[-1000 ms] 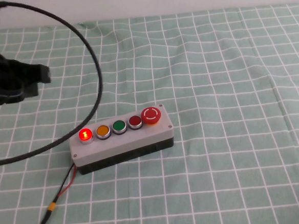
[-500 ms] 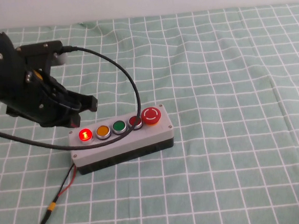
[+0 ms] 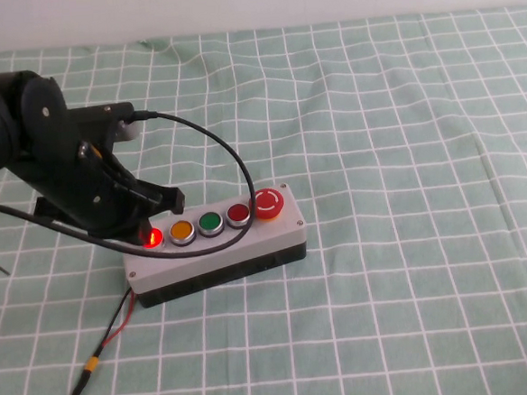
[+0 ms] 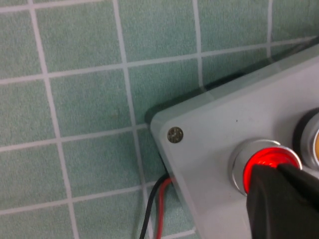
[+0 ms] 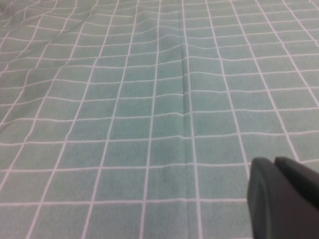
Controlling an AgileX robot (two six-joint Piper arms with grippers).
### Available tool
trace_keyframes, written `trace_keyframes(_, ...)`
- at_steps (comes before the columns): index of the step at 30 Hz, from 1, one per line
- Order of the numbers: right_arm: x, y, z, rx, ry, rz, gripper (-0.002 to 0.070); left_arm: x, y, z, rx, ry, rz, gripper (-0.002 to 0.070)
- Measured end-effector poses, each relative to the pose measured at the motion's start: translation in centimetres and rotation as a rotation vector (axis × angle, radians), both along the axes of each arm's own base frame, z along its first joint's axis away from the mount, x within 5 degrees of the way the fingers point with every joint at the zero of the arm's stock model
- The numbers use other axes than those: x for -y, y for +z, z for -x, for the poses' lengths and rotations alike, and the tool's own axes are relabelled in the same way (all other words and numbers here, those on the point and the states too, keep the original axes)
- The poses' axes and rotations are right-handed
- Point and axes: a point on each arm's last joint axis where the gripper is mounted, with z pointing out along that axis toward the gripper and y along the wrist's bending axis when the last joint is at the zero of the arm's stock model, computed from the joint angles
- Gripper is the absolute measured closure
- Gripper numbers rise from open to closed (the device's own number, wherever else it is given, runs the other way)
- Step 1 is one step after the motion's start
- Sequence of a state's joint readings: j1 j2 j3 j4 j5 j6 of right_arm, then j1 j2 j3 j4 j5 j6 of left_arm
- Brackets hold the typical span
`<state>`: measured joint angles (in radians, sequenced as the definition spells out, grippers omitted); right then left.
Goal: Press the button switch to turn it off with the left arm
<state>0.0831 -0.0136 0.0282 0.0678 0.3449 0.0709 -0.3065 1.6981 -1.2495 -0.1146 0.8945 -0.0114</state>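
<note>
Table covering: green cloth (image 3: 404, 133) with a white grid, spread across the whole work surface, lightly creased and rippled toward the far edge. Backdrop: plain pale wall (image 3: 250, 4) along the far side, unmarked. Lighting: even and soft, with faint shadows on the cloth.

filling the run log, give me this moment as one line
left gripper: shut, tip over lit round bright-red button switch | switch: still glowing | grey five-button box: on checked cloth | right gripper: shut, parked

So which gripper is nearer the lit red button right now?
Left. The left gripper is right over the lit red button at the box's left end. The right gripper shows only in its own wrist view, over bare cloth, with no box in sight.
</note>
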Motion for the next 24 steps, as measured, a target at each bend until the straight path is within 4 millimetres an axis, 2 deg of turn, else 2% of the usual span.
trace_keyframes(3, 0.0, 0.0, 0.0, 0.000, 0.000, 0.000, 0.0692, -0.1, 0.8, 0.3, 0.022, 0.000, 0.007, 0.0678)
trace_keyframes(5, 0.0, 0.0, 0.0, 0.000, 0.000, 0.000, 0.0692, -0.3, 2.3, 0.8, 0.066, -0.001, 0.017, 0.0678)
trace_keyframes(7, 0.0, 0.0, 0.0, 0.000, 0.000, 0.000, 0.0692, -0.5, 4.6, 1.6, 0.135, -0.002, 0.036, 0.0678)
trace_keyframes(10, 0.0, 0.0, 0.0, 0.000, 0.000, 0.000, 0.0692, -1.2, 9.4, 3.8, 0.295, 0.001, 0.086, 0.0678)
trace_keyframes(12, 0.0, 0.0, 0.0, 0.000, 0.000, 0.000, 0.0692, -2.0, 12.8, 6.0, 0.419, -0.007, 0.119, 0.0678)
trace_keyframes(17, 0.0, 0.0, 0.0, 0.000, 0.000, 0.000, 0.0692, -4.0, 18.7, 12.3, 0.651, -0.032, 0.168, 0.0678)
trace_keyframes(21, 0.0, 0.0, 0.0, 0.000, 0.000, 0.000, 0.0692, -5.7, 21.3, 17.6, 0.759, -0.041, 0.181, 0.0678)
trace_keyframes(24, 0.0, 0.0, 0.0, 0.000, 0.000, 0.000, 0.0692, -7.0, 22.4, 21.3, 0.818, -0.043, 0.176, 0.0678)
